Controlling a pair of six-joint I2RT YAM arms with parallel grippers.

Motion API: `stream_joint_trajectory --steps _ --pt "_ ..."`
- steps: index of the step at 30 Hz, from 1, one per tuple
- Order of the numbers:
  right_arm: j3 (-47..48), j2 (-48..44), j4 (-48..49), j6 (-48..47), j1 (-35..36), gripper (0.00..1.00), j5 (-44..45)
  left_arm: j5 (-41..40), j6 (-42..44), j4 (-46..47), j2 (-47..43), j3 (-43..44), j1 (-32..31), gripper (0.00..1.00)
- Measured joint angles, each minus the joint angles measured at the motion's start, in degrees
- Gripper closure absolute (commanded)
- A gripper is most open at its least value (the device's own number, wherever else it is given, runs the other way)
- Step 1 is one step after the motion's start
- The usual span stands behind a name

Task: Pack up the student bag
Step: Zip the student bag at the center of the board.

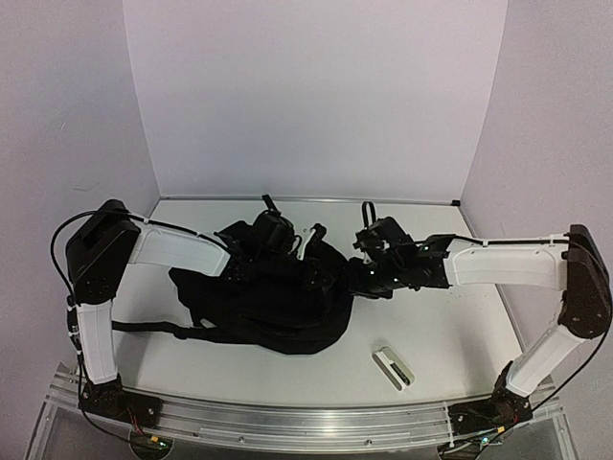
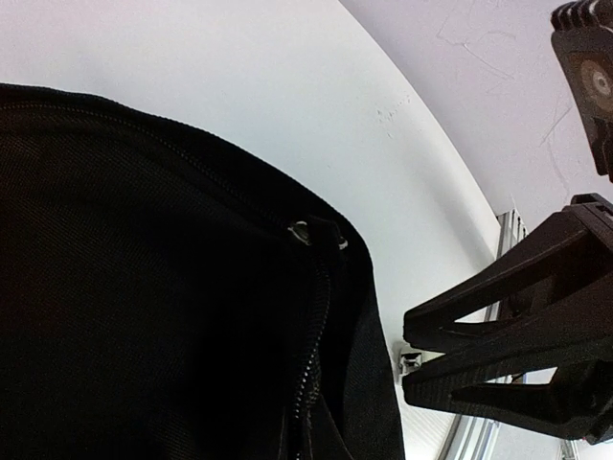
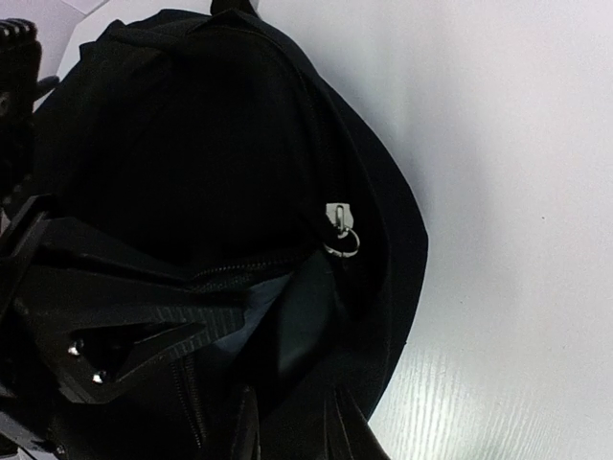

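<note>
The left arm (image 1: 168, 247) reaches in from the near left corner of the white tabletop (image 1: 450, 326), its wrist above the rear of the student bag (image 1: 278, 307). In the left wrist view the left fingers (image 2: 508, 297) are pressed together, with only a sliver between them and nothing in it. They hang just off the bag's curved edge, apart from the fabric. On the black cloth beside them, a zipper slider (image 2: 308, 233) sits at the top of a line of zipper teeth.

The bag, black and slumped, lies flat at the middle of the tabletop between the two arms. One shoulder strap (image 1: 153, 328) trails out to the left toward the left arm's base.

In the right wrist view the bag's mouth gapes along the zipper, showing a strip of grey lining (image 3: 254, 316). A metal zipper pull with a ring (image 3: 338, 228) lies on the cloth at the end of the opening. The right fingers (image 3: 124, 331) sit low over the dark cloth near that opening. They are black on black, partly parted, but it cannot be told whether they are pinching fabric.

Right of the bag and nearer the front rail (image 1: 287, 422), a small grey-and-white object (image 1: 393, 368) lies alone on the tabletop, apart from the bag. The right arm (image 1: 508, 264) stretches in from the near right corner, its wrist at the bag's right side.
</note>
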Motion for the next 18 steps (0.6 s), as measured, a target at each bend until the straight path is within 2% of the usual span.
stream_joint_trajectory --steps 18 --pt "5.0 4.6 -1.0 -4.1 -4.0 0.82 1.9 0.0 0.0 0.1 0.0 0.0 0.0 1.0"
